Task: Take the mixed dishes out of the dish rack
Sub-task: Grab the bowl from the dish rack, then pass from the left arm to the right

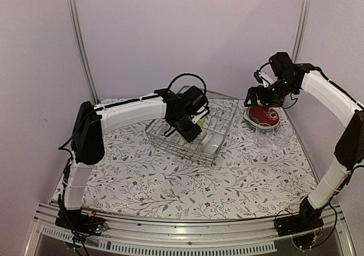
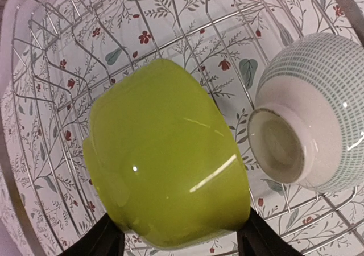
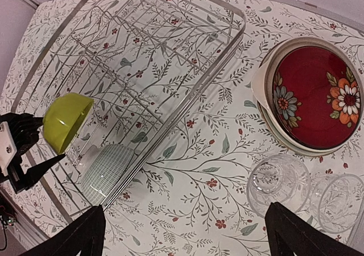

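The dish rack (image 1: 220,104) is a silver wire basket at mid-table. My left gripper (image 1: 190,128) reaches into it and is shut on the yellow-green bowl (image 2: 165,159), one finger on each side near the rim, the bowl tipped on its side. In the right wrist view this bowl (image 3: 67,119) hangs over the rack's (image 3: 187,91) near end. A pale bowl (image 2: 318,114) with a green grid pattern lies upside down in the rack beside it. My right gripper (image 3: 185,233) is open high above the table, right of the rack.
A dark red flowered plate (image 3: 313,94) tops a stack of plates (image 3: 259,88) right of the rack. Two clear glasses (image 3: 278,182) (image 3: 341,202) stand just in front of the stack. The enclosure's walls and posts ring the flowered tablecloth.
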Controlling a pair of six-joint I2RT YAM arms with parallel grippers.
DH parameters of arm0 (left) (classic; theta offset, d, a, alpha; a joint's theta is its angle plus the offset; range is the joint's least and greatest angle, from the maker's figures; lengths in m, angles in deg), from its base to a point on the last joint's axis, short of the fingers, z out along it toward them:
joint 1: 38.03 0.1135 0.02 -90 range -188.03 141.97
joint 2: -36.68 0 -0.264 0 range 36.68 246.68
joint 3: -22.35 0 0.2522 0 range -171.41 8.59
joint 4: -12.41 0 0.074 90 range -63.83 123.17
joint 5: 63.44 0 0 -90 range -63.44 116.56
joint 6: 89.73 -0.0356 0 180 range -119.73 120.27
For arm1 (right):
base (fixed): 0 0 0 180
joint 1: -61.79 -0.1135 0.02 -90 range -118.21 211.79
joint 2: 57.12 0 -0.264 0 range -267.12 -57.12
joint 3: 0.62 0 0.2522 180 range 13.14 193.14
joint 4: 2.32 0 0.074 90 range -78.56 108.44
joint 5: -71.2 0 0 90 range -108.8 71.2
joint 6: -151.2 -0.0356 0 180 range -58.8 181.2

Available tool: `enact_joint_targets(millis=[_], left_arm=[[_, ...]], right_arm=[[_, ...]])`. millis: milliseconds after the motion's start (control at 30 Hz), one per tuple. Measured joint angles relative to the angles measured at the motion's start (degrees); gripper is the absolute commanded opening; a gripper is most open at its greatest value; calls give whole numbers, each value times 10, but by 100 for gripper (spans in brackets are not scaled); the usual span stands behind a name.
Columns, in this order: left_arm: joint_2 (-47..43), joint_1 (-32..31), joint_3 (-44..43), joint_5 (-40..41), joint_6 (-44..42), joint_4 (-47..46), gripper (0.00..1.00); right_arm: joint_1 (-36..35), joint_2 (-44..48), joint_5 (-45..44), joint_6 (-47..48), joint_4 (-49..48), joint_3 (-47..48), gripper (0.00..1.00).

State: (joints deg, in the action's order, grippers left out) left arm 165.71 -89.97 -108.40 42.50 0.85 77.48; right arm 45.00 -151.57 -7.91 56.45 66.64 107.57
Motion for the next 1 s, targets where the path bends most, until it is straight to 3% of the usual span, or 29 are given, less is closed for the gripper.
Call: enact_joint_targets(millis=[533, 733, 1000], left_arm=[[-53, 10, 39, -21, 2, -19, 48], [-106, 22, 101, -56, 9, -63, 48], [-199, 48, 186, -99, 27, -162, 48]], right_arm=[[0, 0, 12, -4, 0, 0, 99], [0, 0, 35, -7, -5, 0, 99], [-3, 5, 176, -63, -81, -16, 99]])
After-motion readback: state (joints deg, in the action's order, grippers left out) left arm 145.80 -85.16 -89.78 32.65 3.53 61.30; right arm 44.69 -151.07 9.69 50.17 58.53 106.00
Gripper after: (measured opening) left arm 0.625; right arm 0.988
